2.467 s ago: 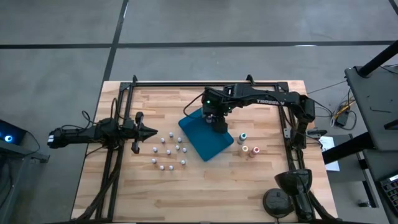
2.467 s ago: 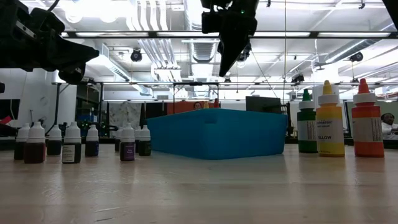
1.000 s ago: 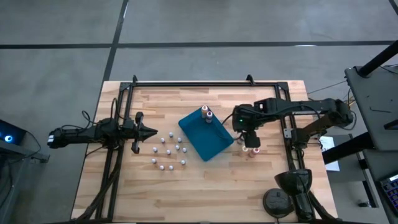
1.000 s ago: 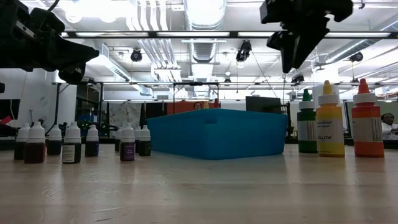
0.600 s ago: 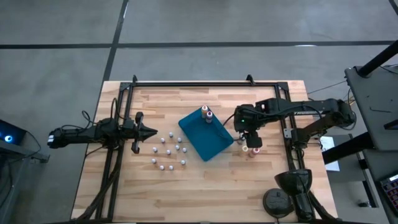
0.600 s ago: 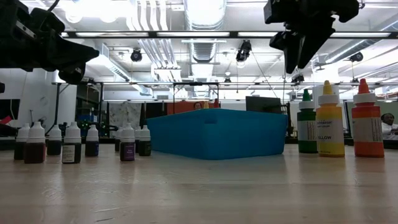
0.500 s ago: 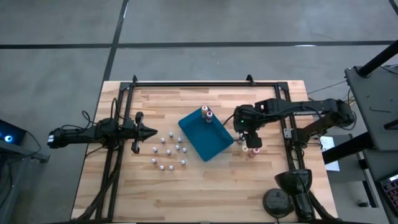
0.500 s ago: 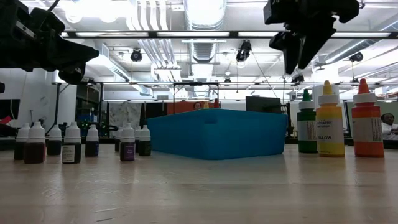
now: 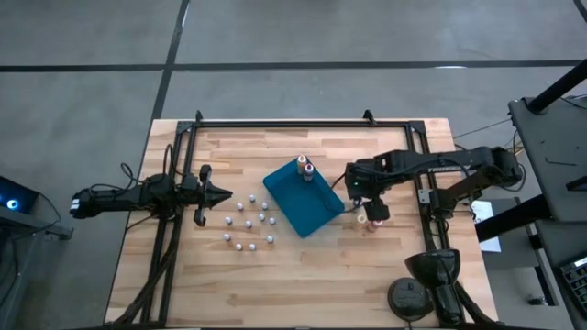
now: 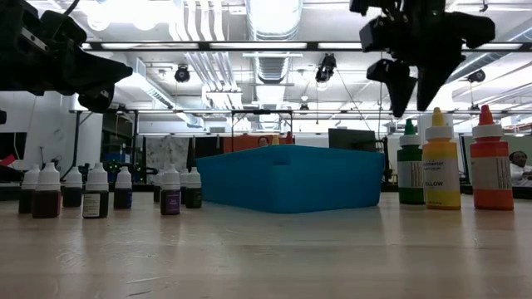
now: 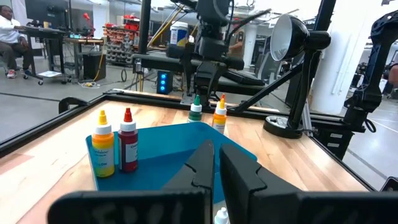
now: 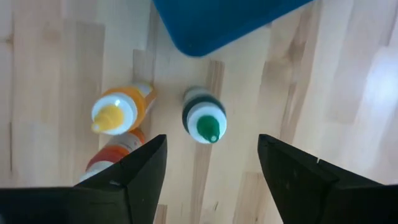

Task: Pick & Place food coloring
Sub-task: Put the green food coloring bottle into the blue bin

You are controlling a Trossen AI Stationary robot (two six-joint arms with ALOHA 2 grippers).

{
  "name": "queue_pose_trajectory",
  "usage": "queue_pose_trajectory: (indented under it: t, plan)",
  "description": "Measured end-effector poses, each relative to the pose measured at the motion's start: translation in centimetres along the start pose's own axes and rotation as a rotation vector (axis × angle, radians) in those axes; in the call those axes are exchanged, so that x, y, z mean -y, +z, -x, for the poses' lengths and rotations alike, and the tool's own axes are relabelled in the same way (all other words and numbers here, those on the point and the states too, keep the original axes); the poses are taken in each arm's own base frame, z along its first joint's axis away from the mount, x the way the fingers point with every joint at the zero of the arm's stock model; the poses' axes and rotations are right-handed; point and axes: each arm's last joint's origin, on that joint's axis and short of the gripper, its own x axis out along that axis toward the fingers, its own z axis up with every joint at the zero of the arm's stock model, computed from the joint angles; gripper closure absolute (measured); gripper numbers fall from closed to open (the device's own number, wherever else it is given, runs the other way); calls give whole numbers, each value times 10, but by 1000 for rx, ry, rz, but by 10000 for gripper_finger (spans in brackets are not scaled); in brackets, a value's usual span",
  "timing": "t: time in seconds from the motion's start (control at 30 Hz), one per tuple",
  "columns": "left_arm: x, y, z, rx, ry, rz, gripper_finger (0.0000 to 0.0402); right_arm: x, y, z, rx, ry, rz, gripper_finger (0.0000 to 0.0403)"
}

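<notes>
Three food coloring bottles stand upright on the table to the right of the blue tray (image 9: 303,203): a green-topped one (image 12: 204,121), a yellow one (image 12: 115,112) and an orange one (image 12: 107,159). My right gripper (image 12: 211,142) hangs open above them, pointing down, with its fingers on either side of the green top and clear of it (image 10: 413,106). Inside the tray stand a yellow bottle (image 11: 102,146) and a red bottle (image 11: 127,140). Several small white-topped bottles (image 9: 248,222) stand to the left of the tray. My left gripper (image 9: 220,193) waits shut at the left.
A black frame (image 9: 303,122) runs along the table's far edge and down both sides. A black lamp (image 9: 431,275) stands at the near right corner. Bare wood (image 9: 303,284) lies along the near edge.
My right gripper has come down toward the green, yellow and orange bottles and now hangs over the green top. Its fingers have spread wider. The bottles and the tray have stayed where they were.
</notes>
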Motion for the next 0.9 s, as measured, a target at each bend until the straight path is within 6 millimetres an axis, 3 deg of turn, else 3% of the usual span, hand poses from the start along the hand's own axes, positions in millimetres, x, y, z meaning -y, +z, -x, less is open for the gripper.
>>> queue_pose_trajectory:
  t: [0.9]
  plan:
    - [0,0,0,0,0,0,402,-2,-4,-24,28,28,-1,165]
